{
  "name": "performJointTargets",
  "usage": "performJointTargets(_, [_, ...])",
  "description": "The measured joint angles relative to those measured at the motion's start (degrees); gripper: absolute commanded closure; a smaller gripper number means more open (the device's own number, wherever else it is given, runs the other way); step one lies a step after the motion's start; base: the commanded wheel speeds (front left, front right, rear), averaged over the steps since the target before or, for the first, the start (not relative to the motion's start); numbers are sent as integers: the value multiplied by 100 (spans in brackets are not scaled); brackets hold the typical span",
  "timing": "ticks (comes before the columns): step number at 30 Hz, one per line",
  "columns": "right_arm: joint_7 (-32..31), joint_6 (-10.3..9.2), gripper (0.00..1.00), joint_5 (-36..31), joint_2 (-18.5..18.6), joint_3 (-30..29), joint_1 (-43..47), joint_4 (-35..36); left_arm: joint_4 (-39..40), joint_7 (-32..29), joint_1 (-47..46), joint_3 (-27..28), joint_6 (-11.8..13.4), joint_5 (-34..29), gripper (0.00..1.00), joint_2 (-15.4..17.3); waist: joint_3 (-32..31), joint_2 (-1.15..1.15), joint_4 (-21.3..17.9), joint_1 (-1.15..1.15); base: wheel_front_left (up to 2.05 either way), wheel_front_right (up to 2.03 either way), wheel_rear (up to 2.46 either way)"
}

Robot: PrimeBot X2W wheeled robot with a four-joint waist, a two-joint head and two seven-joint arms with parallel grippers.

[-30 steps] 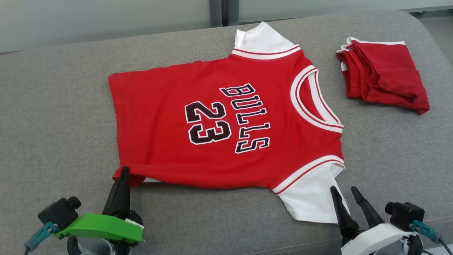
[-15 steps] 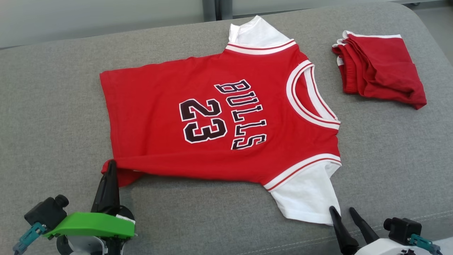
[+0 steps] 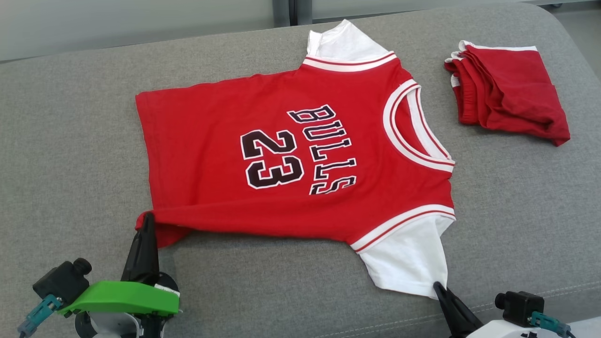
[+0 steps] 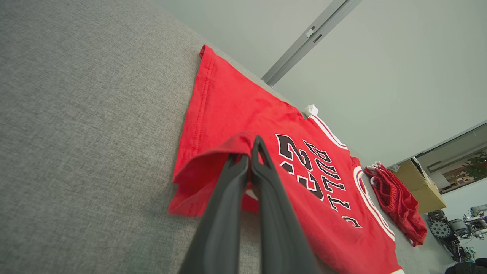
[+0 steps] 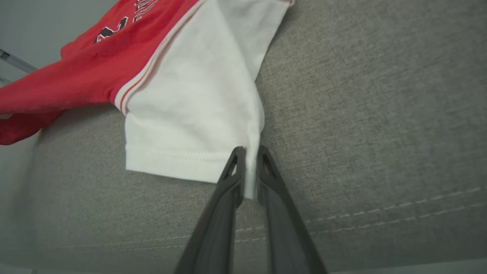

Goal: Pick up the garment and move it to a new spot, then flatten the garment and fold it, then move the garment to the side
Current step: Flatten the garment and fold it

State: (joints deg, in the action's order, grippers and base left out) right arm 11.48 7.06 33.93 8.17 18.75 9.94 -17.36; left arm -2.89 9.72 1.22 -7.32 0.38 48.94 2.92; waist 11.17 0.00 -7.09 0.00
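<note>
The garment is a red jersey with white sleeves and "BULLS 23" in black, spread flat on the grey cushion, neck to the right. My left gripper is shut on its near hem corner, which is lifted into a small fold. My right gripper is shut on the near white sleeve's corner; white cloth shows pinched between the two dark fingers. That sleeve lies flat ahead of the fingers.
A folded red garment with white trim lies at the cushion's back right. The cushion's front seam runs just behind my right gripper. A pale wall and a grey post stand beyond the cushion, with a cardboard box farther off.
My right gripper has slid back toward the sleeve's corner and closed on it from wide open. The left gripper keeps its hold on the hem. The camera shifted slightly.
</note>
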Motion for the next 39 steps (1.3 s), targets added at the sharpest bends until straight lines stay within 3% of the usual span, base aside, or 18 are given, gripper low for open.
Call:
performJointTargets(8, [73,0,100,168,205,15,-205,469,111,48,-1,-3,12,-31,100,3,-18,0,-32,0,0,0,0])
performJointTargets(19, [163,1,100,254,805,-246,-522,1326,129,49,-3,-51,12,-190,100,79,-89,0,-102,0,0,0,0])
performJointTargets(29, [-153,1,100,254,1031,-349,-957,1185,-279,-176,-64,-307,15,-341,100,164,-171,0,-60,0,0,0,0])
performJointTargets(39, [-815,1,100,333,1166,-230,-1986,698,-817,-427,-1072,-546,73,-641,100,238,13,0,100,0,0,0,0])
